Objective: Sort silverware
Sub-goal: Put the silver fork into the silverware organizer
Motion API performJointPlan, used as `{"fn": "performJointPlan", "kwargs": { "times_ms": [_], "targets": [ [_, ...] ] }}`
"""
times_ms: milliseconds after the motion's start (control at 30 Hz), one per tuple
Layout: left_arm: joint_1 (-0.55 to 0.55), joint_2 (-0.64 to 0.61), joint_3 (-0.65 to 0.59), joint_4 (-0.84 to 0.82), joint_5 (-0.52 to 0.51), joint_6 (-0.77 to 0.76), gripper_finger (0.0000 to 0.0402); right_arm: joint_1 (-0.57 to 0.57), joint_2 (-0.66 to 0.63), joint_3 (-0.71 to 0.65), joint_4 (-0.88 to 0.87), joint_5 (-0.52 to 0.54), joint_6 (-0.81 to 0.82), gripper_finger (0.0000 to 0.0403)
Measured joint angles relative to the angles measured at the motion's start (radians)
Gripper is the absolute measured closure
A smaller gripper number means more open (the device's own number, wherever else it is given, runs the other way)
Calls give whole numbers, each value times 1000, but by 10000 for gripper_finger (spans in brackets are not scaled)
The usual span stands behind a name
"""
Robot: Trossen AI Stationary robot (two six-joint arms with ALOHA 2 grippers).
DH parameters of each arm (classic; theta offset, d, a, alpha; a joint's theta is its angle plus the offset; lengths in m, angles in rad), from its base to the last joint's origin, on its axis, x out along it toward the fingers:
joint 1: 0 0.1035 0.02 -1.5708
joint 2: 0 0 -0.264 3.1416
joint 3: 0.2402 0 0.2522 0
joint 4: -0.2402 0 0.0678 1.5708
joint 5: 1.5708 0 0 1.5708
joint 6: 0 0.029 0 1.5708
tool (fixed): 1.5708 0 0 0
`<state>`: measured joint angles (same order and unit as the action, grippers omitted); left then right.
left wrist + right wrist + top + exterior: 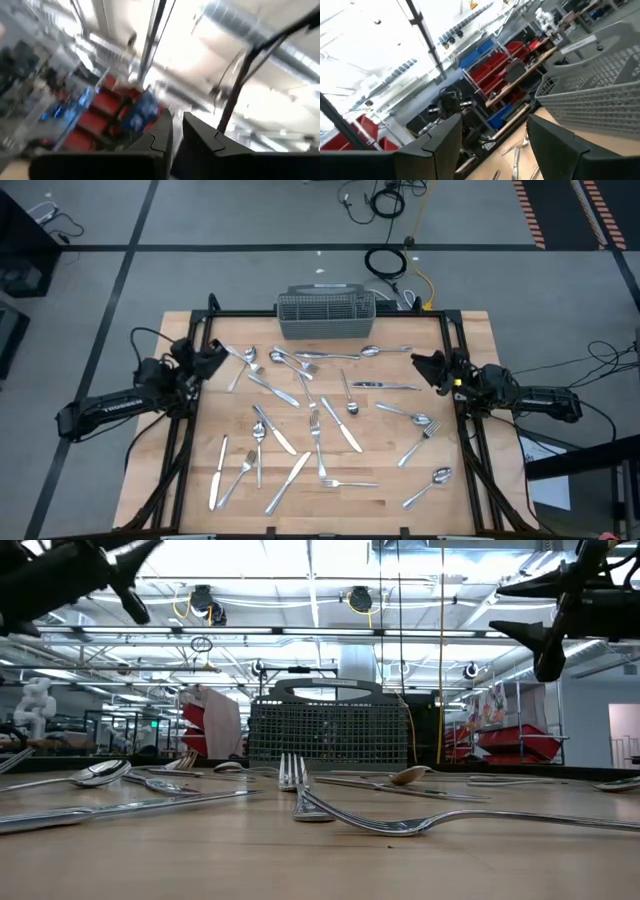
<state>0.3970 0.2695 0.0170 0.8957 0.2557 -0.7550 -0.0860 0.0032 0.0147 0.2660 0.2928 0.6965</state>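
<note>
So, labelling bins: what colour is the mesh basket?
Grey; the basket shows best in the high view.

Beyond my table (470, 330) I see a grey floor (250, 220) crossed by dark lines, cables (385, 200) coiled on it. The ceiling (320, 570) glows bright (pipes and lamps hang there), and red bins (495, 62) fill distant shelves.

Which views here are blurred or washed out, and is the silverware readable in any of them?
High view: evenly lit and sharp, the silverware clear on the table. Low view: bright ceiling lights, near fork legible, basket backlit. Left wrist view: streaked with motion blur and overexposed, with only the left hand clear. Right wrist view: pale glare on one side, the right hand clear.
</note>
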Motion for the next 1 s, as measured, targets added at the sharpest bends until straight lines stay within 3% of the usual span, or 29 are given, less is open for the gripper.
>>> {"fn": "performJointPlan", "kwargs": {
  "times_ms": [133,333,433,500,600,700,900,1000],
  "targets": [
    [0,0,1,95,-88,-25,350,0,0,0,17,51,-28,190],
    [0,0,2,146,-120,-18,350,0,0,0,13,50,-34,190],
    [0,0,3,147,-228,63,350,0,0,0,6,50,-37,190],
    [0,0,8,110,-248,148,350,0,0,0,4,49,-37,190],
    [0,10,83,-174,-252,230,350,0,0,0,1,47,-38,190],
    [0,66,253,-568,-254,288,350,0,0,0,-1,46,-47,190],
    [0,317,656,-1289,-248,624,350,0,0,0,-10,46,-121,190],
    [0,450,769,-1515,-294,742,350,0,0,0,-33,52,-133,190]
  ]
}}
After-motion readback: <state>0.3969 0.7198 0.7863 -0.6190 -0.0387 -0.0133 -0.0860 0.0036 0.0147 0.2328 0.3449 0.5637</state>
